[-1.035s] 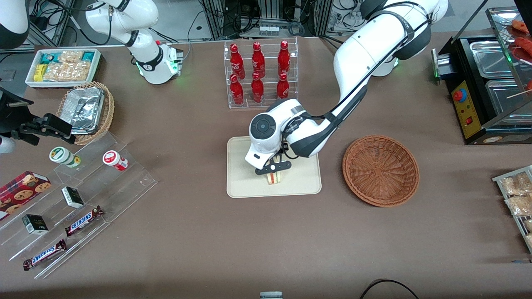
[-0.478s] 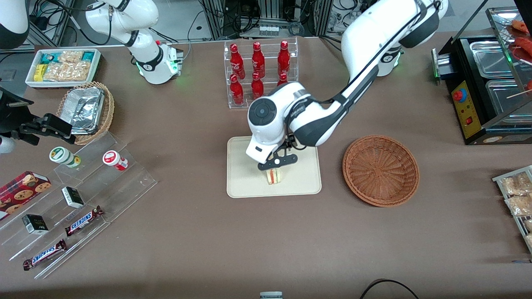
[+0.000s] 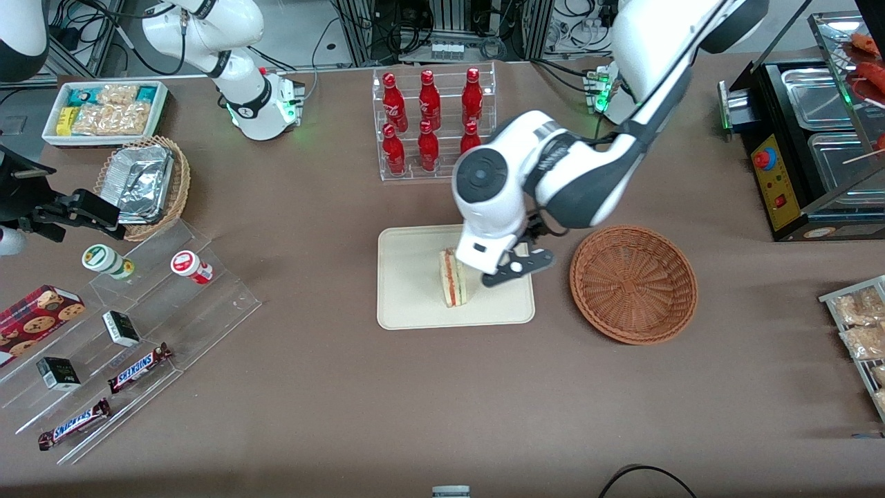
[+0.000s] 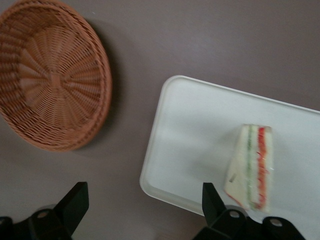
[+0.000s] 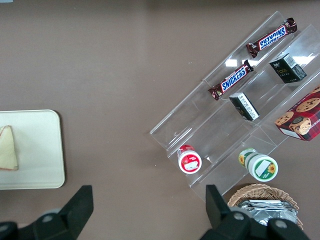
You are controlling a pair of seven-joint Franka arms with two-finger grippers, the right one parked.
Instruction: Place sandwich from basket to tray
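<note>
The sandwich (image 3: 453, 278) stands on edge on the cream tray (image 3: 408, 277), showing its red and green filling layers. Nothing holds it. My left gripper (image 3: 517, 268) hovers above the tray's edge on the basket's side, open, with nothing between its fingers. The reddish-brown wicker basket (image 3: 632, 283) sits empty beside the tray, toward the working arm's end. In the left wrist view the gripper (image 4: 143, 189) spans the tray's (image 4: 200, 130) corner, with the sandwich (image 4: 252, 172) beside one fingertip (image 4: 209, 196) and the basket (image 4: 50, 75) apart. The right wrist view also shows the sandwich (image 5: 7, 148) on the tray (image 5: 40, 150).
A clear rack of red bottles (image 3: 432, 124) stands farther from the front camera than the tray. A stepped acrylic display with snacks (image 3: 131, 325), a tan basket of foil containers (image 3: 145, 183) and a white snack bin (image 3: 104, 111) lie toward the parked arm's end. A black food warmer (image 3: 809, 138) sits at the working arm's end.
The gripper was down over the sandwich; it has let go, risen and swung toward the basket. The sandwich stays on the tray, now uncovered.
</note>
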